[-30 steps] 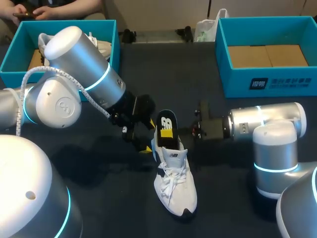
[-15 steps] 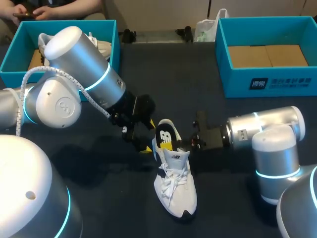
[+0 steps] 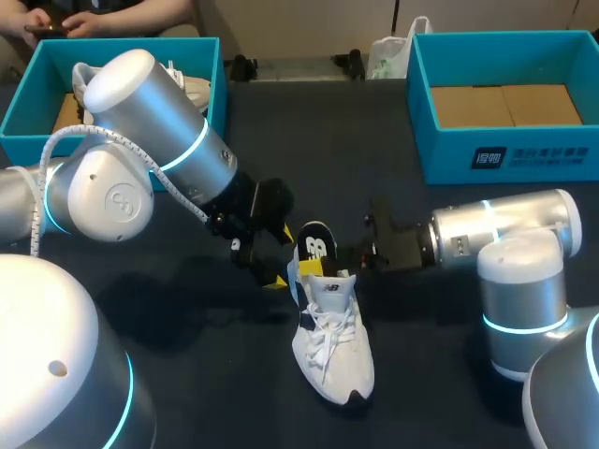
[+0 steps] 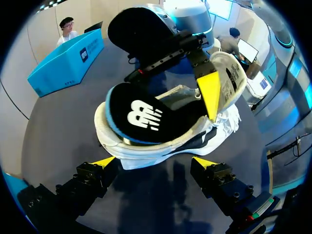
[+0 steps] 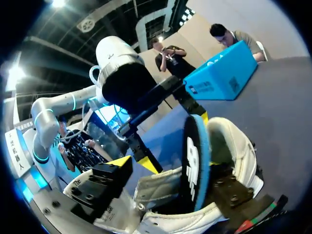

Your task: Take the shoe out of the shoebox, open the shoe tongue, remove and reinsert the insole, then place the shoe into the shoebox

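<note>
A white shoe [image 3: 329,341] lies on the dark table, toe toward me. Its black insole [image 3: 315,251] with a white logo sticks up out of the heel, leaning back. My right gripper [image 3: 348,257] is at the shoe's opening, open. In the right wrist view the insole [image 5: 193,158] stands loose between its spread fingers [image 5: 119,165]. My left gripper [image 3: 284,273] is open just left of the heel. In the left wrist view its yellow fingertips [image 4: 103,161] flank the heel of the shoe [image 4: 146,148], apart from it.
A blue shoebox [image 3: 28,126] at the back left holds another white shoe. A second blue shoebox [image 3: 505,159] at the back right shows only its cardboard floor. A white plastic bag [image 3: 388,56] sits at the far edge.
My right gripper has opened and let go of the insole. The insole has sunk lower into the heel and now leans back. The left arm has not moved.
</note>
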Available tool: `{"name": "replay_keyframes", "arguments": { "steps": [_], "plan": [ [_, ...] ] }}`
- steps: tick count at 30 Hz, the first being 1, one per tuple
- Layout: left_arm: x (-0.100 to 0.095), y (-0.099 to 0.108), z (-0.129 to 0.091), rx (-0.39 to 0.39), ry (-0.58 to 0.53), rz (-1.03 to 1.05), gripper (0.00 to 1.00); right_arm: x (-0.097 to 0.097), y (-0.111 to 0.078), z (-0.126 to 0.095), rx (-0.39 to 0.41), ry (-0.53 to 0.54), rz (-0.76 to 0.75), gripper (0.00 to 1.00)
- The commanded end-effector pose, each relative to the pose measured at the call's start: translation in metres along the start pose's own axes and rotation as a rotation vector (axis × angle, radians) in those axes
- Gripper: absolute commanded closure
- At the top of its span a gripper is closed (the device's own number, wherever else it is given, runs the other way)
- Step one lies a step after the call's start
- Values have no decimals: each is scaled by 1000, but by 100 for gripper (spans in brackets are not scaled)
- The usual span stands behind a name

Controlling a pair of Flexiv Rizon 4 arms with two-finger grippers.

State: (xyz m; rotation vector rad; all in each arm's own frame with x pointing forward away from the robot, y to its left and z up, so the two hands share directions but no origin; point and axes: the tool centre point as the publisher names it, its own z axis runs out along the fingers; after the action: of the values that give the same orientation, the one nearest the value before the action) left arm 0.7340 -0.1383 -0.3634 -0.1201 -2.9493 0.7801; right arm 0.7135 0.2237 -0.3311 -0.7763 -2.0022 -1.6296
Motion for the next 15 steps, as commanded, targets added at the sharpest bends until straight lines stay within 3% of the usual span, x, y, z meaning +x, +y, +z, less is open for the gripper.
{"name": "replay_keyframes", "arguments": {
  "steps": [1, 2, 3, 4, 7, 10, 15],
  "plan": [
    [0, 0, 1, 0, -1, 1, 0, -7, 6, -1, -12, 2, -5, 6],
    [0, 0, 1, 0, -1, 1, 0, -8, 7, -1, -17, 3, -5, 16],
    [0, 0, 1, 0, -1, 1, 0, -9, 9, -1, -21, 3, -5, 40],
    [0, 0, 1, 0, -1, 1, 0, -10, 9, -1, -24, 2, -5, 53],
    [0, 0, 1, 0, -1, 1, 0, -11, 10, 0, -28, 3, -3, 64],
    [0, 0, 1, 0, -1, 1, 0, -11, 10, 1, -25, 3, -2, 98],
    [0, 0, 1, 0, -1, 1, 0, -12, 6, 1, -25, 0, 15, 100]
  ]
}}
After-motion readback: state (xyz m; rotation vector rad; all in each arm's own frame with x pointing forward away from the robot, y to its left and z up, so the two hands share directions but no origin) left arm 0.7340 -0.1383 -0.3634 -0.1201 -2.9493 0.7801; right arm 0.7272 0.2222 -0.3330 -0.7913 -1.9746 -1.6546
